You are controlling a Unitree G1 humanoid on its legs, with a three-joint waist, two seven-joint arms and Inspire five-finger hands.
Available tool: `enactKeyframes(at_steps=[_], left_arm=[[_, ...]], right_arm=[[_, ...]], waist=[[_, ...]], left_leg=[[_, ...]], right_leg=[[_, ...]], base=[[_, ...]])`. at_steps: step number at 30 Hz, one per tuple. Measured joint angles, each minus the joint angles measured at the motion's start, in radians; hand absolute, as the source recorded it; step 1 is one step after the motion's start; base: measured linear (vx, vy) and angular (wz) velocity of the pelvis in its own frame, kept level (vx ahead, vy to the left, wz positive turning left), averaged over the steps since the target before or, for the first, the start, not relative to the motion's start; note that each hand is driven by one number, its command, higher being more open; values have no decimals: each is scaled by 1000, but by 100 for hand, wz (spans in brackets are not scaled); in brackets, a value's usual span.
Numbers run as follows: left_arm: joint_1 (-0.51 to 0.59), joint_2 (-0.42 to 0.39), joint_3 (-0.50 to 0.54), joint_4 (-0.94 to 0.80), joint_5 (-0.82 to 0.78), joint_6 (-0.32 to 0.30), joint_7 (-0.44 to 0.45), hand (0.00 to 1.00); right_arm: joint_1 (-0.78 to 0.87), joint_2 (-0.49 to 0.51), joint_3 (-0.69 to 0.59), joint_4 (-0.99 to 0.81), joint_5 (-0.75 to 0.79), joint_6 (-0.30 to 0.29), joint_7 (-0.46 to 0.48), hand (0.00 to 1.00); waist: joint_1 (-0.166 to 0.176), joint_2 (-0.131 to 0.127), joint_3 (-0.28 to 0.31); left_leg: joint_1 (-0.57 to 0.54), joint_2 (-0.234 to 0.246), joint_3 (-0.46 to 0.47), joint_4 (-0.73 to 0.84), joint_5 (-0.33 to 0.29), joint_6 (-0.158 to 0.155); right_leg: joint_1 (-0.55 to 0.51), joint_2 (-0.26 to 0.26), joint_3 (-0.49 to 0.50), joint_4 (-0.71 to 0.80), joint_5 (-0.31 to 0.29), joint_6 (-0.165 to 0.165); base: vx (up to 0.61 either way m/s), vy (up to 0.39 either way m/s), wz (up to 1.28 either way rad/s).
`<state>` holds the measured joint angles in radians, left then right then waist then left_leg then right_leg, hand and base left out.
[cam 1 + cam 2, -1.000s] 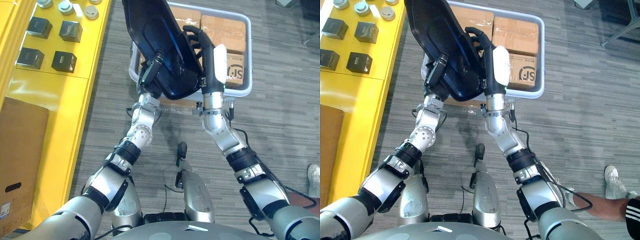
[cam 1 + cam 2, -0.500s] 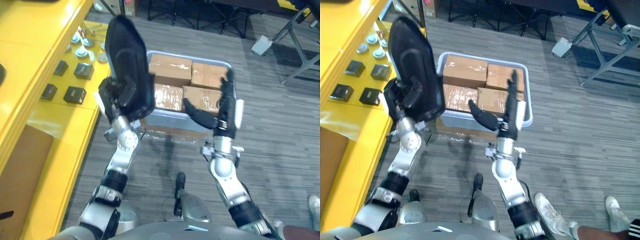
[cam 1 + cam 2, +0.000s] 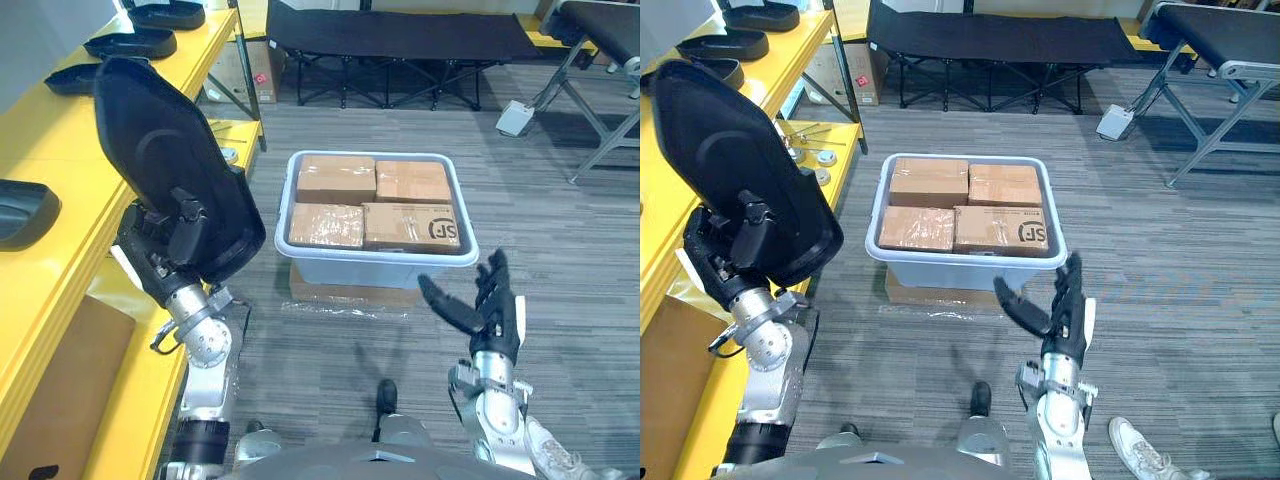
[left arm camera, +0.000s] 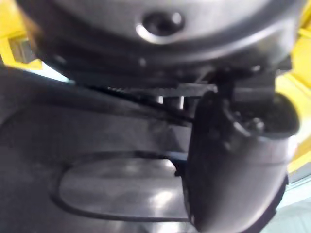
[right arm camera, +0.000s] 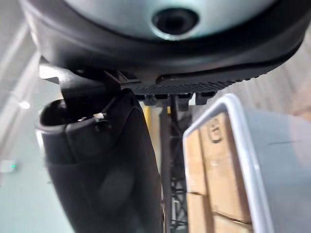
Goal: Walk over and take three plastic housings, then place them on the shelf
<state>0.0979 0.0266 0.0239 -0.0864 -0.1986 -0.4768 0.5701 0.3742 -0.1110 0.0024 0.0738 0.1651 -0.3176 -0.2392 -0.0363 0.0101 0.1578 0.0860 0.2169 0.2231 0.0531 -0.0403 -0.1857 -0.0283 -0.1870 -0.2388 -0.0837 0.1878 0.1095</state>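
I see my left hand (image 3: 155,262) raised at the left, clenched round the lower edge of a black housing (image 3: 170,190), which stands upright in the air just beside the yellow shelf (image 3: 50,140), not on it. Other housings (image 3: 130,43) lie on the shelf's top level, farther back, and one more sits at its near left edge. My right hand (image 3: 492,315) hangs low on the right, released, with fingers spread and nothing in it. Between the hands, on the grey floor (image 3: 560,250), stands a pale tote (image 3: 370,272) on flat cardboard (image 3: 340,295), packed with four brown boxes (image 3: 335,183). One box bears a round black printed mark (image 3: 443,230) on its top; no other writing on the boxes is legible to me. A black cot (image 3: 400,20) stands behind the tote. The right eye view adds a person's white shoe (image 3: 1140,447) at the lower right and small metal parts (image 3: 805,150) on a lower shelf level. The left wrist view shows, from very close, the dark thumb (image 4: 233,160) pressed against the housing's glossy surface. The right wrist view looks past that hand's thumb (image 5: 97,160) to the tote's white rim and the boxes' brown sides.
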Motion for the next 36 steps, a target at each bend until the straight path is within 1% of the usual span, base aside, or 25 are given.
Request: enactKeyframes(at_steps=[1, 3, 6, 9, 11, 13, 15, 17, 18, 19, 20, 21, 23, 24, 25, 27, 28, 29, 30, 31, 32, 33, 34, 35, 36], left_arm=[[21, 0, 3, -18, -43, -1, -42, 0], [60, 0, 5, -39, -76, 1, -88, 0], [108, 1, 14, -74, -85, 19, -136, 0], [164, 2, 36, -126, -87, 50, -174, 0], [223, 1, 59, -177, -115, 71, -191, 0], [258, 2, 75, -196, -119, 73, -200, 0], [285, 2, 86, -214, -146, 73, -219, 0], [311, 6, 96, -235, -156, 73, -245, 0], [311, 7, 96, -235, -156, 73, -253, 0], [312, 11, 95, -235, -156, 73, -268, 0], [312, 11, 92, -235, -156, 73, -286, 0], [313, 11, 90, -235, -157, 73, -296, 0], [313, 11, 92, -235, -157, 73, -299, 0], [320, 11, 93, -235, -156, 73, -298, 0], [329, 11, 95, -235, -156, 73, -297, 0], [354, 10, 97, -237, -155, 72, -287, 0], [356, 10, 100, -238, -155, 72, -287, 0], [365, 11, 119, -252, -156, 73, -290, 0], [368, 11, 128, -265, -155, 73, -290, 0], [373, 12, 148, -292, -153, 73, -291, 0], [373, 16, 178, -325, -150, 73, -293, 0], [373, 16, 194, -337, -149, 72, -296, 0], [373, 18, 231, -359, -149, 69, -295, 0], [369, 29, 272, -386, -150, 66, -280, 0], [359, 28, 287, -387, -150, 63, -272, 0]], right_arm=[[4, 0, 0, 1, 1, 8, 6, 100], [1, -2, -1, 0, 2, 7, 17, 100], [-9, -2, 1, -2, 1, 7, 20, 100], [-35, -16, 18, -2, 2, 8, 30, 100], [-69, -50, 62, 0, 0, 8, 39, 100], [-82, -58, 86, 0, 0, 8, 45, 100], [-85, -60, 107, 0, -1, 8, 49, 100], [-92, -64, 133, 0, 0, 8, 55, 100], [-95, -65, 137, 0, 0, 8, 53, 100], [-109, -68, 144, 0, 0, 10, 48, 100], [-128, -76, 152, 0, 0, 16, 33, 100], [-147, -82, 156, 1, 0, 22, 23, 100], [-186, -86, 169, 3, -1, 28, 9, 100], [-228, -87, 185, 5, -1, 28, 10, 100], [-244, -87, 196, 6, 0, 28, 11, 100], [-293, -85, 247, 5, 0, 26, 32, 100], [-301, -80, 256, 5, 0, 26, 36, 100], [-316, -68, 289, 3, 0, 23, 45, 100], [-317, -61, 297, 0, 0, 18, 49, 100], [-321, -44, 306, -2, 0, 8, 55, 100], [-322, -26, 311, -9, 2, -2, 59, 100], [-324, -24, 314, -12, 2, -6, 60, 100], [-332, -24, 319, -12, 2, -18, 63, 100], [-356, -29, 326, -12, 0, -26, 66, 100], [-372, -35, 325, -12, -1, -26, 67, 100]], waist=[[1, 5, -3], [6, 6, -12], [13, 4, -15], [41, 7, -15], [65, 15, -15], [78, 20, -15], [96, 23, -19], [119, 21, -20], [121, 21, -20], [120, 19, -18], [121, 19, -17], [133, 20, -15], [163, 20, -2], [182, 22, 20], [188, 21, 23], [205, 29, 35], [208, 28, 39], [222, 17, 42], [226, 10, 42], [232, -6, 43], [243, -24, 41], [248, -25, 41], [252, -23, 41], [250, -33, 35], [251, -28, 33]], left_leg=[[6, 0, 0, -2, 3, -5], [11, 1, -5, -3, 2, -5], [11, 2, -25, -3, 2, -3], [5, 5, -56, 17, -7, 2], [-11, 7, -97, 64, -30, 3], [-16, 7, -122, 78, -39, 3], [-40, 5, -156, 93, -42, 7], [-89, 2, -176, 99, -27, 28], [-108, 2, -175, 99, -18, 38], [-139, 2, -163, 97, 2, 55], [-161, 2, -144, 93, 27, 62], [-171, -1, -139, 91, 43, 51], [-182, -15, -145, 113, 49, 36], [-185, -23, -148, 168, 19, 39], [-189, -24, -148, 196, 1, 42], [-219, -24, -170, 331, -88, 51], [-223, -26, -177, 360, -109, 54], [-239, -37, -188, 416, -152, 65], [-251, -45, -197, 436, -164, 72], [-270, -63, -210, 460, -183, 79], [-294, -96, -227, 487, -200, 102], [-303, -110, -237, 499, -209, 116], [-309, -142, -258, 515, -224, 141], [-310, -189, -292, 522, -236, 167], [-308, -209, -318, 522, -241, 177]], right_leg=[[5, 0, -1, 0, 0, 0], [15, 0, -8, 0, -2, -2], [32, 0, -27, 0, -6, 2], [54, 0, -54, 5, -13, -1], [87, -2, -86, 5, -17, 5], [111, -4, -111, 5, -26, 12], [129, -9, -152, 5, -38, 10], [138, -21, -220, 5, -48, 17], [141, -26, -246, 5, -51, 20], [149, -39, -302, 5, -56, 26], [153, -52, -340, 5, -59, 30], [153, -59, -355, 5, -58, 31], [151, -80, -356, 33, -62, 38], [154, -106, -353, 92, -82, 52], [155, -115, -349, 113, -92, 58], [182, -137, -352, 176, -132, 78], [190, -143, -356, 190, -144, 76], [200, -161, -366, 218, -171, 89], [204, -168, -370, 221, -179, 92], [208, -181, -381, 222, -187, 96], [214, -196, -386, 214, -203, 81], [219, -197, -380, 217, -223, 38], [214, -196, -331, 258, -302, -99], [179, -193, -242, 349, -290, -159], [162, -216, -239, 405, -260, -164]], base=[[0, 0, 0], [-6, 5, 6], [-2, -1, 19], [5, -2, 26], [-2, 7, 38], [-7, 10, 46], [-6, 6, 62], [-5, 3, 88], [6, 2, 120], [29, 20, 130], [37, 38, 123], [41, 56, 72], [76, 124, 27], [102, 170, 15], [104, 175, 7], [68, 141, 13], [66, 185, 26], [56, 165, 26], [57, 174, 37], [52, 151, 54], [60, 158, 59], [100, 244, 77], [130, 251, 93], [109, 210, 98], [136, 180, 117]])
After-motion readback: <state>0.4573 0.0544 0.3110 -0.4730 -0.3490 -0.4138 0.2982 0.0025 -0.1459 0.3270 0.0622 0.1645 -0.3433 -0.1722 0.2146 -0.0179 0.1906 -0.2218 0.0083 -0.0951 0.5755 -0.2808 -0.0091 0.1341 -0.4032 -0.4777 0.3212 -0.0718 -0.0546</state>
